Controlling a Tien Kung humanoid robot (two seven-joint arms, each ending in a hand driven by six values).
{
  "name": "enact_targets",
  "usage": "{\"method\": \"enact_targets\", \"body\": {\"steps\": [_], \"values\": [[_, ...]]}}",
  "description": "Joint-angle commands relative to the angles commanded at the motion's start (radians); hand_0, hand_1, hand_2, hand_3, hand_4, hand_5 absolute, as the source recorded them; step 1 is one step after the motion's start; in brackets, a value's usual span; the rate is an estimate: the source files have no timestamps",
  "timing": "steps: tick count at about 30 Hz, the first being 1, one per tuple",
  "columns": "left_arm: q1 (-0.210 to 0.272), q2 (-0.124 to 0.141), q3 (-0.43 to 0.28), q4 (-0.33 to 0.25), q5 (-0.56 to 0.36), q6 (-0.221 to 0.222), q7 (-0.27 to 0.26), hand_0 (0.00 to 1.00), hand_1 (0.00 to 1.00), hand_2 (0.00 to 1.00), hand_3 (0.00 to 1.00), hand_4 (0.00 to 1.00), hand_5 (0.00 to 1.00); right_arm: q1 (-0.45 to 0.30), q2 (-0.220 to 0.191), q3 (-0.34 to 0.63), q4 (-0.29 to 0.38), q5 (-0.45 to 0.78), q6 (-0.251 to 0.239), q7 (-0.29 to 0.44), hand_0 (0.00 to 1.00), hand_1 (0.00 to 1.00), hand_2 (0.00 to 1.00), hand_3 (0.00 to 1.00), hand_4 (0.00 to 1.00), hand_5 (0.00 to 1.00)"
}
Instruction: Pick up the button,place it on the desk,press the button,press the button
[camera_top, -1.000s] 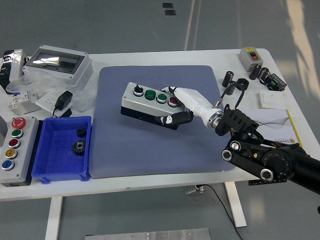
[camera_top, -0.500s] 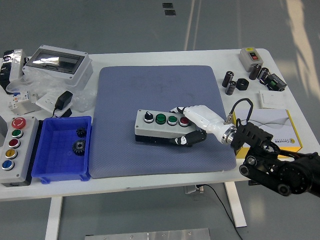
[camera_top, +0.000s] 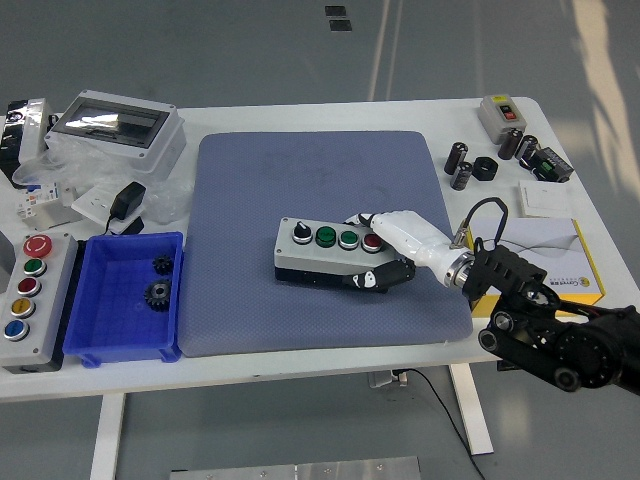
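A grey button box (camera_top: 322, 252) with a black knob, two green buttons and one red button lies on the blue mat (camera_top: 300, 190), near its middle. My right hand (camera_top: 385, 252) has white fingers over the box's right end and a black thumb under its front edge, grasping it. The black right arm (camera_top: 545, 320) comes in from the lower right. The left arm does not show.
A blue bin (camera_top: 125, 300) holding two black gears sits at the left. A second button box (camera_top: 25, 290) with coloured buttons lies at the far left. A clear-lidded enclosure (camera_top: 110, 125), a black adapter and bags lie at the back left. Small black parts, a switch box (camera_top: 500, 112) and a yellow-edged booklet (camera_top: 555, 250) lie at the right.
My right hand carried the button box down and to the right. It now rests near the mat's middle, with barely any motion in the last half second.
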Motion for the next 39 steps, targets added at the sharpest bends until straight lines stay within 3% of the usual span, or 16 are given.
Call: {"method": "enact_targets", "body": {"steps": [2,3,8,9,19,30,39], "values": [[0.000,0.000,-0.001,0.000,0.001,0.000,0.000,0.630,0.485,0.526,0.600,0.610,0.237,0.002,0.000,-0.004,-0.002,0.003,-0.003,0.003,0.816,0.774,0.784,0.768,0.287,0.103],[-0.001,0.001,-0.001,0.000,0.000,0.000,0.000,0.629,0.485,0.526,0.600,0.611,0.238,0.004,0.000,-0.008,-0.004,0.004,-0.004,0.004,0.886,0.820,0.831,0.842,0.365,0.113],[-0.003,0.002,0.001,0.000,-0.001,0.000,0.000,0.629,0.485,0.526,0.600,0.611,0.238,0.023,0.004,-0.038,-0.023,0.010,-0.009,0.017,0.886,0.820,0.831,0.842,0.365,0.113],[-0.003,0.002,0.001,0.000,-0.001,0.000,0.000,0.629,0.485,0.525,0.599,0.610,0.236,0.027,0.004,-0.045,-0.026,0.011,-0.009,0.020,0.948,0.866,0.867,0.896,0.461,0.122],[-0.001,0.003,0.001,0.000,0.000,-0.001,0.001,0.629,0.484,0.526,0.599,0.609,0.236,0.041,-0.006,-0.064,-0.021,0.036,-0.006,0.034,0.953,0.873,0.874,0.905,0.499,0.134],[0.002,0.003,0.003,0.000,-0.002,-0.001,0.001,0.629,0.484,0.525,0.597,0.604,0.233,0.030,-0.028,-0.037,0.013,0.200,0.040,0.047,0.955,0.873,0.875,0.911,0.526,0.138],[0.002,0.002,0.005,0.000,-0.001,-0.001,0.000,0.629,0.483,0.524,0.595,0.599,0.227,0.027,-0.035,-0.028,0.020,0.226,0.045,0.053,0.944,0.867,0.873,0.917,0.551,0.142]]}}
